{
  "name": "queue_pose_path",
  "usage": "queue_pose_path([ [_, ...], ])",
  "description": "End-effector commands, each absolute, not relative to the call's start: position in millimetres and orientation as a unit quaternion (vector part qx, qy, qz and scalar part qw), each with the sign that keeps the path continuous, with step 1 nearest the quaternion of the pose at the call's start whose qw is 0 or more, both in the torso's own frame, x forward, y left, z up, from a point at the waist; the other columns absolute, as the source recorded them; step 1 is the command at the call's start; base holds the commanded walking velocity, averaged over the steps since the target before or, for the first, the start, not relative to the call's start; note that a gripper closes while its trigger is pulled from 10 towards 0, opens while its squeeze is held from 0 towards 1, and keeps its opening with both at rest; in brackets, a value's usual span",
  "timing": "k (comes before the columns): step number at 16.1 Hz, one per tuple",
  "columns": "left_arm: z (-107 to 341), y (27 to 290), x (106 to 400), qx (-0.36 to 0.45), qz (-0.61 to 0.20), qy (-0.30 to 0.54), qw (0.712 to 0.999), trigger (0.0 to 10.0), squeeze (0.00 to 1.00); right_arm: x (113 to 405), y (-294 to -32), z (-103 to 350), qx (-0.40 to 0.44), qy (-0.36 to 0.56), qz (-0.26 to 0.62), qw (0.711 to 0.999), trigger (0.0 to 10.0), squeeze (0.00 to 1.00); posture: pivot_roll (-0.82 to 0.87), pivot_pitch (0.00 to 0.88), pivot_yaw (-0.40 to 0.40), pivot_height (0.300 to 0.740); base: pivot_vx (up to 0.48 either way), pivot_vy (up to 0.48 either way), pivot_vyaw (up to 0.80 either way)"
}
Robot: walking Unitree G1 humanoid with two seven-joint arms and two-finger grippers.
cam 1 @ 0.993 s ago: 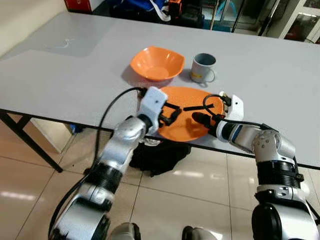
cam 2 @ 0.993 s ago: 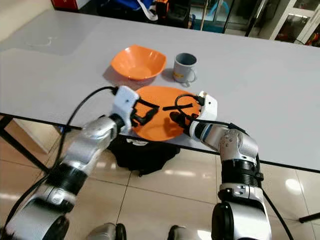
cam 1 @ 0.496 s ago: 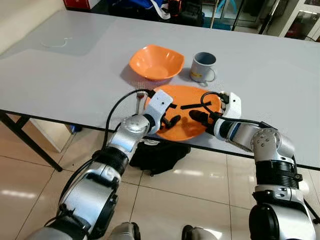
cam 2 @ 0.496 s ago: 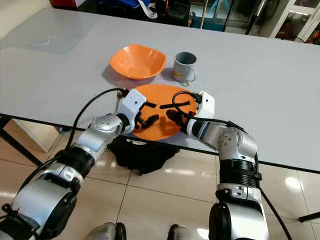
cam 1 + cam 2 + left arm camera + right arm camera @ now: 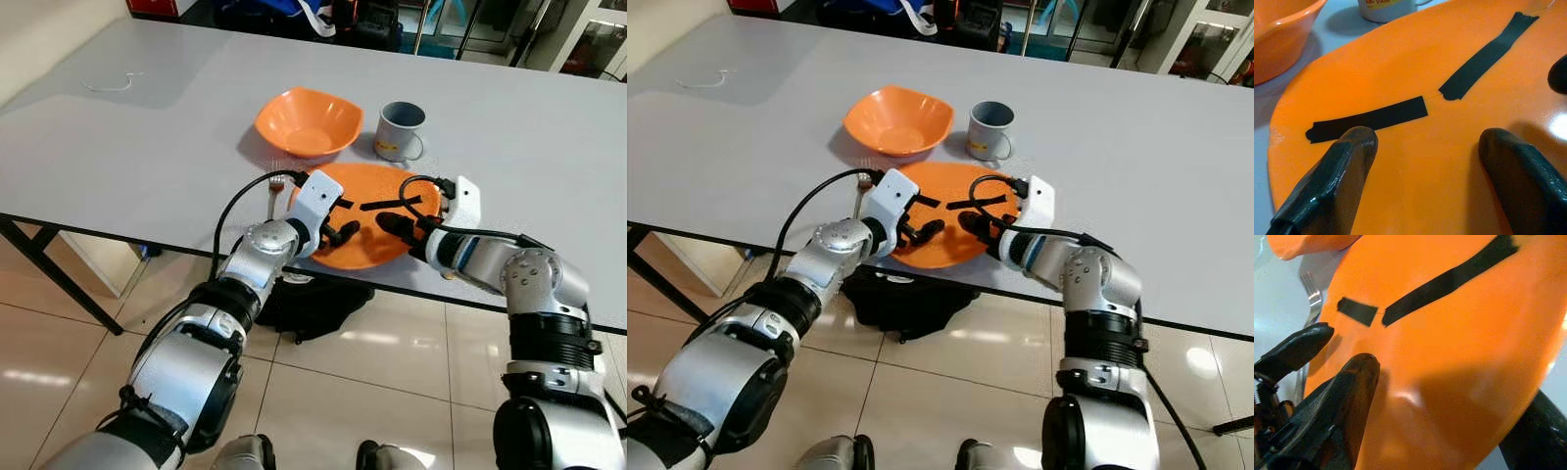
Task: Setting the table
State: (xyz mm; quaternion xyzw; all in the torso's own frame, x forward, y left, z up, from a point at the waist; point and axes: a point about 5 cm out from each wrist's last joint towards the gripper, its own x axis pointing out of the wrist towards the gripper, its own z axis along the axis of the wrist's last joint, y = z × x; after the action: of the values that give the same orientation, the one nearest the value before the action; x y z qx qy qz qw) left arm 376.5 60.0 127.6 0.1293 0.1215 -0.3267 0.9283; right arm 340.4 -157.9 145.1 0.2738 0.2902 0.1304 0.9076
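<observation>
An orange plate with black tape strips lies at the table's near edge, its front rim just inside the edge. My left gripper is open, both fingertips low over the plate's left half. My right gripper is open around the plate's front right rim, one finger on top and the other beneath it. An orange bowl and a grey mug stand just behind the plate. A fork lies on the table at the plate's left.
The grey table stretches wide to the left and right. A black bag lies on the tiled floor under the near edge. Chairs and bags crowd the far side. A thin white cord lies far left.
The plate has moved a little farther onto the table and lies flatter. My left arm has come down, so its gripper is now lower over the plate.
</observation>
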Motion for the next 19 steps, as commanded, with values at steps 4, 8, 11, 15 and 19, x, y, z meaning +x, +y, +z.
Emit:
queue_pose_path([
  [4, 126.3, 66.5, 378.7, 0.129, -0.315, 0.129, 0.932, 10.0, 0.0, 343.8, -177.8, 155.6, 0.264, 0.276, 0.112, 0.918, 10.0, 0.0, 0.0, 0.139, -0.026, 0.74, 0.0, 0.0, 0.0],
  [8, 127.9, 64.3, 379.1, 0.123, -0.316, 0.122, 0.933, 10.0, 0.0, 344.8, -185.2, 160.5, 0.255, 0.268, 0.108, 0.923, 10.0, 0.0, 0.01, 0.14, -0.028, 0.74, 0.0, 0.0, 0.0],
  [11, 130.5, 57.9, 378.9, 0.114, -0.319, 0.112, 0.934, 10.0, 0.0, 345.4, -196.2, 172.6, 0.257, 0.245, 0.108, 0.929, 10.0, 0.0, 0.0, 0.139, -0.026, 0.74, 0.0, 0.0, 0.0],
  [15, 154.4, 49.9, 384.4, 0.068, -0.309, 0.045, 0.948, 10.0, 0.0, 335.0, -206.5, 199.8, 0.242, 0.203, 0.127, 0.94, 10.0, 0.0, -0.01, 0.13, -0.03, 0.74, 0.0, 0.0, 0.0],
  [19, 212.6, 64.5, 378.5, 0.07, -0.272, -0.086, 0.956, 10.0, 0.0, 307.3, -214.2, 244.0, 0.098, 0.032, 0.063, 0.993, 10.0, 0.0, -0.02, 0.097, -0.015, 0.74, 0.0, 0.0, 0.0],
])
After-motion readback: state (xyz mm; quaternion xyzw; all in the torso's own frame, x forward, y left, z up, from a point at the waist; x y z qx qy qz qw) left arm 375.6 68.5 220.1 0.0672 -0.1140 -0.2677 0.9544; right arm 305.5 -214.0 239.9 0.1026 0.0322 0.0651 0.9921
